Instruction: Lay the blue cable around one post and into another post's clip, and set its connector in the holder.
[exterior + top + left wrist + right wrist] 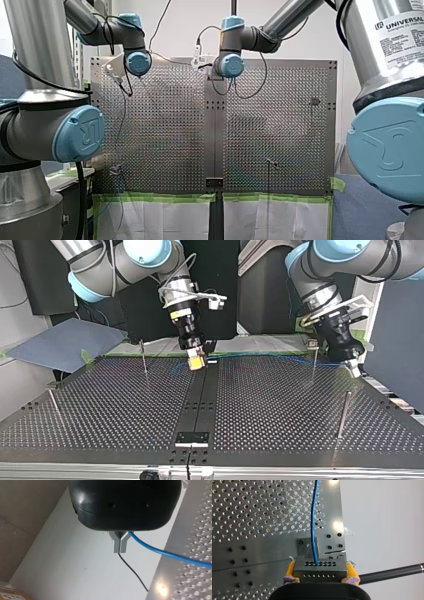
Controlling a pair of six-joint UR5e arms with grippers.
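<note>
The blue cable (280, 358), seemingly light and limp, stretched sideways from the centre strip (202, 395). Its rigid connector (319, 569), the surest hold, sat over that strip, clamped between my right gripper's (320, 573) yellow pads (290, 570); my left gripper (119, 545) pinched the cable well off the strip.

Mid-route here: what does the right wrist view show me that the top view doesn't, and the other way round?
Only the right wrist view: the grey connector, its rows of holes, clamped between yellow pads, and a small metal plate just ahead of it. Only the top view: the upright posts, my left claw, and the blue cable spanning both claws. Both: that cable, my right claw, the perforated table.
</note>
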